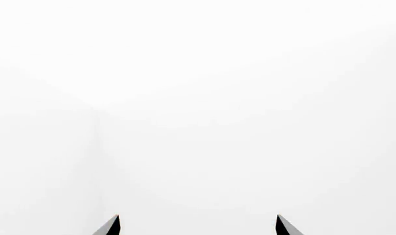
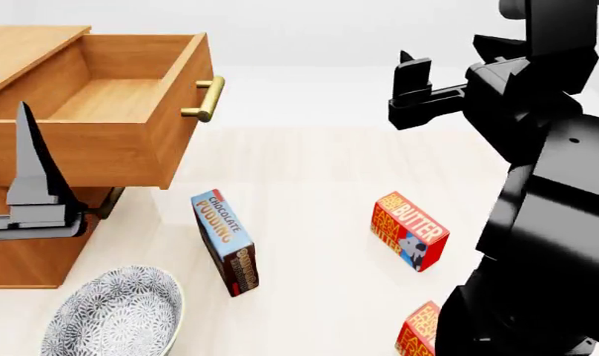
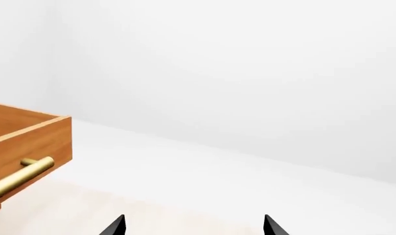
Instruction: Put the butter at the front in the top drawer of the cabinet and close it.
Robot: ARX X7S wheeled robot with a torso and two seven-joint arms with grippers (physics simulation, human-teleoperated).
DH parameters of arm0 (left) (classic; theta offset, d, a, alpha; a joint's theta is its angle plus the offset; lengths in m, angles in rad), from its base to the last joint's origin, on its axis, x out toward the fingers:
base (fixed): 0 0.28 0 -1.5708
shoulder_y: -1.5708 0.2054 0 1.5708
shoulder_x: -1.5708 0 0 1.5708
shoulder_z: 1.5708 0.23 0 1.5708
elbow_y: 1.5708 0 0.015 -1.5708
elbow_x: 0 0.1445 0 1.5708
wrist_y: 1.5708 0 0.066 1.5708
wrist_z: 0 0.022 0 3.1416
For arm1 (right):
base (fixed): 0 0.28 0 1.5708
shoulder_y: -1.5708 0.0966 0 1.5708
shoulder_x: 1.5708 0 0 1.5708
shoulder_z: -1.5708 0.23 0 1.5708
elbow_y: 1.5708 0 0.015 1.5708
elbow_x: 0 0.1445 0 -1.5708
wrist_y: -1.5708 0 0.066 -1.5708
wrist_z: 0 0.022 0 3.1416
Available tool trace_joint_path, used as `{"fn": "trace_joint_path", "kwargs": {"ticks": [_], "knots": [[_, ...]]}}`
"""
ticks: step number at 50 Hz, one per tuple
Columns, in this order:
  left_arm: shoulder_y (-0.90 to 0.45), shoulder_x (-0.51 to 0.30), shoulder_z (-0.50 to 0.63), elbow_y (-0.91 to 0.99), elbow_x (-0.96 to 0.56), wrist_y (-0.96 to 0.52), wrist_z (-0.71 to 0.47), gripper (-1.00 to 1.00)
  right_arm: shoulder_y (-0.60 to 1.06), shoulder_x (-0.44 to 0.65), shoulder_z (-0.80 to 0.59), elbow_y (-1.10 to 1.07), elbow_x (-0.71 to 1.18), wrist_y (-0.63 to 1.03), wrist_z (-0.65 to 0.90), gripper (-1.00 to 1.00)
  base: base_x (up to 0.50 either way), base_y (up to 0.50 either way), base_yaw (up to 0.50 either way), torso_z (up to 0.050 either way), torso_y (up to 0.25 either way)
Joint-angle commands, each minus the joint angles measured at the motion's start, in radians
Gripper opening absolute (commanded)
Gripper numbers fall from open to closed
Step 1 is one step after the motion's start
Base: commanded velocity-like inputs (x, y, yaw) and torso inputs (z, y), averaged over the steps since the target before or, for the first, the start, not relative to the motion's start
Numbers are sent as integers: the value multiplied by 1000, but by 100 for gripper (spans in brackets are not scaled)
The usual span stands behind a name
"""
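Both hands apart, empty: left hand [image 2: 27, 174], right hand [image 2: 411, 85]. Top drawer [image 2: 131, 96] open. Risk: grabbing wrong butter [image 2: 411, 230]; identical carton [image 2: 420, 330] farther back.

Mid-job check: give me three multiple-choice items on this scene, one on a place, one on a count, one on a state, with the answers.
1. Where does the pudding box stand?
A. Inside the drawer
B. On the floor between the patterned bowl and a butter carton
C. On top of the cabinet

2. How many butter cartons show?
A. One
B. Two
C. Three

3. The top drawer is:
A. Pulled open and empty
B. Shut
C. Open with butter inside

Answers: 1 B, the head view shows it standing between them. 2 B, a second carton sits at the lower edge. 3 A, its bare wooden floor shows.
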Motion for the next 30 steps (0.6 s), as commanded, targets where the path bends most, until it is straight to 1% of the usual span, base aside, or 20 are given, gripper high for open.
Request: {"fn": "trace_joint_path", "kwargs": {"ticks": [1,3,4,11,13,16,20,23,30], "knots": [[37,-26,-15,-21,-48,50,-50,100,8,-18,-51,69,-539,6,-563,100,0,0,0,0,0],[44,-28,-13,-24,-50,56,-52,100,1,-6,-60,77,-679,3,-718,100,0,0,0,0,0],[47,-29,-12,-26,-51,60,-54,100,-7,6,-64,71,-692,5,-740,100,0,0,0,0,0],[52,-40,-3,-28,-56,61,-65,100,-103,83,-80,-16,-621,8,-742,100,0,0,0,0,0],[57,-42,-1,-32,-59,67,-67,100,-140,129,-100,-52,-577,8,-742,100,0,0,0,0,0],[67,-44,0,-43,-64,84,-70,100,-177,192,-139,-84,-578,8,-741,100,0,0,0,0,0],[76,-46,-1,-53,-72,96,-74,100,-269,276,-169,-128,-521,8,-741,100,0,0,0,0,0],[77,-51,4,-53,-74,95,-79,100,-303,295,-153,-140,-511,7,-741,100,0,0,0,0,0],[90,-54,17,-63,-81,107,-90,100,-312,302,-111,-89,-507,6,-740,100,0,0,0,0,0]]}}
